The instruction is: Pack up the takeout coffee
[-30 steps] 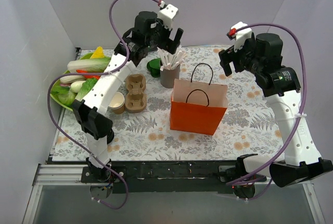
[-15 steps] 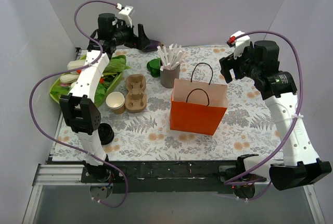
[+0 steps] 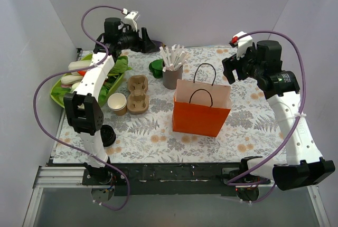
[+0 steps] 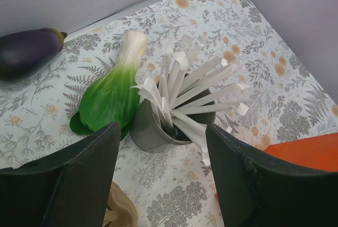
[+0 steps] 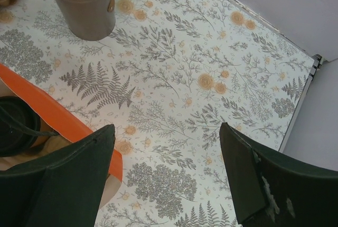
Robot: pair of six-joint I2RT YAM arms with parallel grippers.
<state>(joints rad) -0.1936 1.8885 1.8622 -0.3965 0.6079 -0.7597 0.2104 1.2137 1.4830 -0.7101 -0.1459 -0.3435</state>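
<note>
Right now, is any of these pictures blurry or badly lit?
Top view: even, soft light, only faint shadows by the bag, nothing blurred. Left wrist view: the stick cup is sharp; the fingers up close are dark with little detail. Right wrist view: the tablecloth is crisp, no glare; the fingers there are just as dark.

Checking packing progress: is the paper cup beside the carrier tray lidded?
No, the paper cup beside the carrier tray shows an open, pale interior.
</note>
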